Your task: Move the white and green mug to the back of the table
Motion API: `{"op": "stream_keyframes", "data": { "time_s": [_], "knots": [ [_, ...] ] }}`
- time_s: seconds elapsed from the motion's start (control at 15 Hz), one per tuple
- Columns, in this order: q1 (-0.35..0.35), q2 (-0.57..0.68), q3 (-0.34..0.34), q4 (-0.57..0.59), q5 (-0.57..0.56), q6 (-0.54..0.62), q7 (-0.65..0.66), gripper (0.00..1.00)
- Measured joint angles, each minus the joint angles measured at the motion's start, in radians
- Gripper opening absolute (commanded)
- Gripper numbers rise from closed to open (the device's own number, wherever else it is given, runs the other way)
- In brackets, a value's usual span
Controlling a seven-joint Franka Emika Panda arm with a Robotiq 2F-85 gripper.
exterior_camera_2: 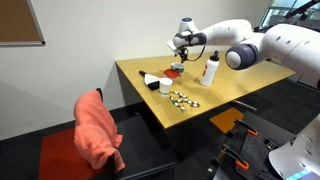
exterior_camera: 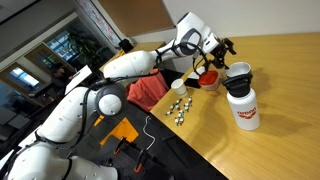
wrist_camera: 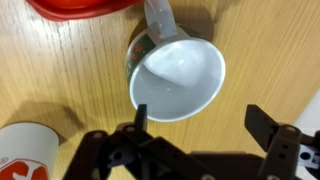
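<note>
The white and green mug [wrist_camera: 178,75] stands upright on the wooden table [wrist_camera: 260,50]. It looks white inside, with green print on its outer wall and its handle pointing to the top of the wrist view. It also shows in an exterior view [exterior_camera: 238,71], just behind the white bottle. My gripper [wrist_camera: 198,113] is open and empty, hovering above the mug; one finger overlaps the mug's rim and the other is off to its side. The gripper shows in both exterior views [exterior_camera: 224,46] [exterior_camera_2: 181,45]. I can make out the mug in the other exterior view too, by the red bowl.
A red bowl [wrist_camera: 80,6] [exterior_camera: 207,78] [exterior_camera_2: 177,69] lies close beside the mug. The tall white bottle with red print [wrist_camera: 25,155] [exterior_camera: 243,108] [exterior_camera_2: 210,68] stands next to it. Several small items [exterior_camera: 178,108] [exterior_camera_2: 183,98] and a small white cup [exterior_camera_2: 165,86] are nearer the table's edge; a red cloth is off the table, beside it.
</note>
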Motion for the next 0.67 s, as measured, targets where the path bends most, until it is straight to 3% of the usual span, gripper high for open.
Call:
{"op": "stream_keyframes", "data": {
  "time_s": [0.67],
  "knots": [
    [-0.001,-0.185,0.087,0.000,0.012,-0.289,-0.368,1.00]
  ]
}}
